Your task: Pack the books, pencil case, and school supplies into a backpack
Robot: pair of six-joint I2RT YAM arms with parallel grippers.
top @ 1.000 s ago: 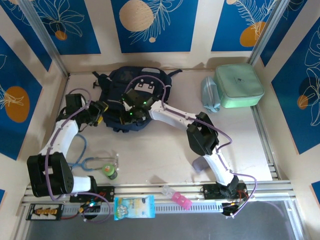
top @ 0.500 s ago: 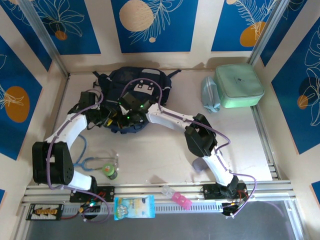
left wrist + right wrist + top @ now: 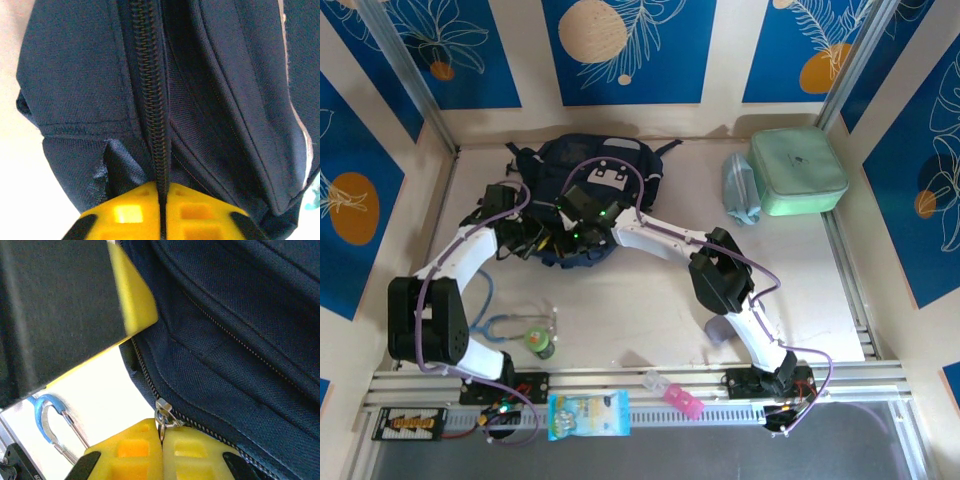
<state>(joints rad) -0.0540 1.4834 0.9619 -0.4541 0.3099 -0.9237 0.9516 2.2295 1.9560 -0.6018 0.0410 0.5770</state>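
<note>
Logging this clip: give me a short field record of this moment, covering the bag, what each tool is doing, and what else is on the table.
bag: navy-blue fabric backpack, lying at the far middle of the table
left tool: shut, pinching the zipper track at the bag's edge
right tool: shut on the metal zipper pull
zipper state: looks closed where the left wrist view shows it
other item: mint-green rounded square case, far right, apart from the bag
</note>
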